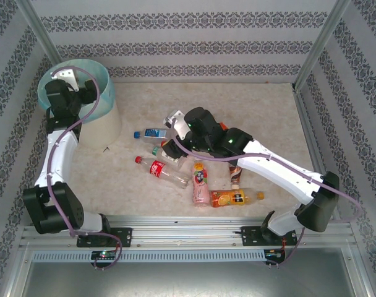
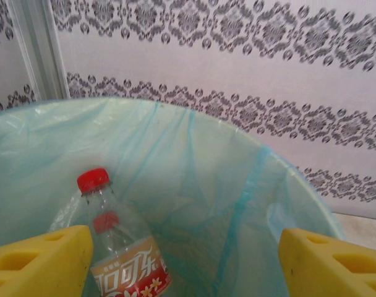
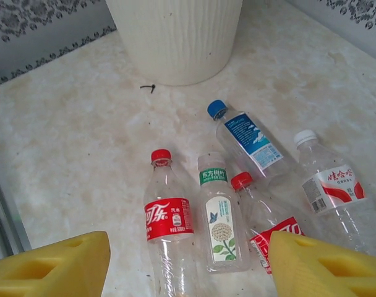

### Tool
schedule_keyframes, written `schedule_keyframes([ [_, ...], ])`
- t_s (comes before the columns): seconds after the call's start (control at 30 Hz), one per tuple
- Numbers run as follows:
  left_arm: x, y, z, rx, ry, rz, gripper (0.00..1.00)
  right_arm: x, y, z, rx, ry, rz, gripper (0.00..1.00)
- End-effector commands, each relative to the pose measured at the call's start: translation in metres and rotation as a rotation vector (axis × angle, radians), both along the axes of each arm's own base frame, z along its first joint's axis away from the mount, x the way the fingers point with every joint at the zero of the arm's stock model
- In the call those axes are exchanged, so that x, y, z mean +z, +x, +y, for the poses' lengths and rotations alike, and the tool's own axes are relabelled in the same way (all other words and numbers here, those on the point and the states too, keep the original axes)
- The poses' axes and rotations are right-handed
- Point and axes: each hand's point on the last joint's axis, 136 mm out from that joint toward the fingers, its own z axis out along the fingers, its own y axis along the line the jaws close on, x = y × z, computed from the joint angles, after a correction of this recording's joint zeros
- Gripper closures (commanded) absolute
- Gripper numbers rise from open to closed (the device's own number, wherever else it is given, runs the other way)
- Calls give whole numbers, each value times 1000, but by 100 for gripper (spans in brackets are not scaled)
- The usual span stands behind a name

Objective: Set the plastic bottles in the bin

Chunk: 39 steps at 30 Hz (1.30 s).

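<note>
— How far along are we?

— Early, I'd judge. I'm holding the left tool [image 2: 185, 240] over the bin [image 1: 107, 120] at the far left of the counter [image 1: 268, 117]. Its fingers are standing wide apart and gripping nothing. One red-capped bottle [image 2: 123, 247] is lying inside on the teal liner [image 2: 237, 185], below them.

— And the others?

— They're lying out on the counter, right of the bin. I'm hovering the right tool [image 3: 189, 241] above a cluster there, open too and empty. Under it I'm seeing a red-label bottle [image 3: 167, 226], a green-label bottle [image 3: 220, 226], a blue-capped bottle [image 3: 247, 142], a white-capped bottle [image 3: 329, 185] and a fifth bottle [image 3: 256, 210] wedged among them. Nearer me, a pink bottle [image 1: 201, 182], an orange bottle [image 1: 232, 198] and a brown bottle [image 1: 237, 176] are waiting.

— So eight to go?

— I'm counting at least that. I can't tell what else is sitting deeper in the bin.
</note>
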Motion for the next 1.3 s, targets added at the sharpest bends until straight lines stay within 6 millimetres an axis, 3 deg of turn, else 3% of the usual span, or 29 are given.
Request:
schedule_keyframes([
  [0.0,44,-17,-10,-17,13,-82,21,22,2,-2,-12,82,-23,31],
  [0.27,81,-35,-16,-24,10,-118,24,46,23,2,-56,174,15,31],
  [0.4,99,-41,-25,-64,-31,-126,27,40,44,-13,-170,200,110,29],
  [0.5,107,-39,-52,-165,-45,-124,28,23,63,-40,-304,208,218,29],
  [0.57,104,-35,-87,-253,0,-90,28,8,75,-65,-393,232,291,29],
  [0.77,65,-26,-208,-559,92,57,28,-48,89,-154,-683,228,479,28],
  [0.9,27,-30,-285,-760,131,155,26,-75,84,-185,-720,174,538,26],
  [0.97,7,-33,-320,-850,73,196,26,-82,86,-186,-679,131,516,25],
  [1.07,-17,-36,-359,-928,-74,246,25,-94,92,-169,-537,81,486,23],
  [1.2,-48,-37,-382,-945,-194,314,23,-110,111,-150,-422,-26,439,22],
  [1.27,-61,-34,-377,-910,-176,345,22,-114,124,-138,-350,-71,391,22],
])
